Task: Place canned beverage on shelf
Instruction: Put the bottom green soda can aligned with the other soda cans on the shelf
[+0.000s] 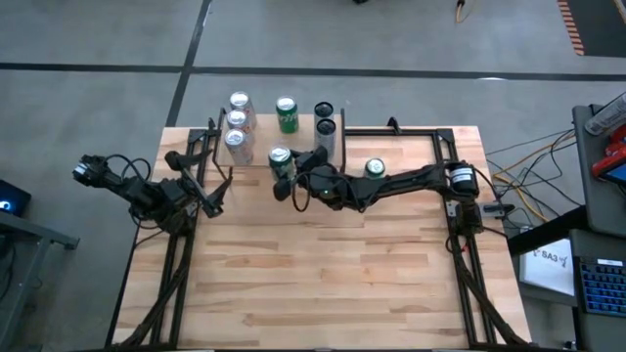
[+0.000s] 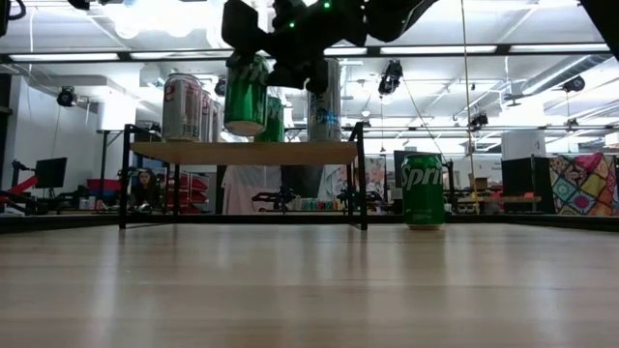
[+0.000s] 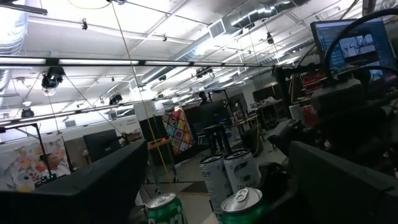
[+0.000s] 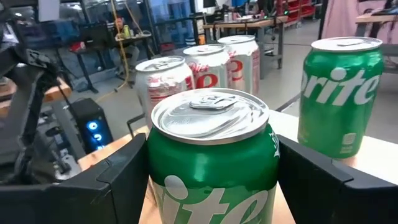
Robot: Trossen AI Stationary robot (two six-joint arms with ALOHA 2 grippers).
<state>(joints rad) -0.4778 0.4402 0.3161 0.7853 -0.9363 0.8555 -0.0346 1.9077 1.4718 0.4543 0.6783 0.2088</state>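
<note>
I see right end effector (image 4: 211,180) pinching green Sprite can (image 4: 212,155), lifted just over front edge of shelf (image 2: 244,153). Left end effector (image 1: 217,198) spread, beside shelf's left end. Second Sprite can (image 2: 423,190) on tabletop (image 2: 309,290), right of shelf.

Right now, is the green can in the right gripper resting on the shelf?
Apart. The low view shows the green Sprite can, held by the right gripper, hanging with its base above the shelf plank, background showing between them.

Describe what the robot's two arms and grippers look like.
Both arms are dark, slim and jointed, with black cables running along them. The right arm shows small green lights near its wrist. The right gripper has two broad, flat black fingers; the left gripper looks the same.
</note>
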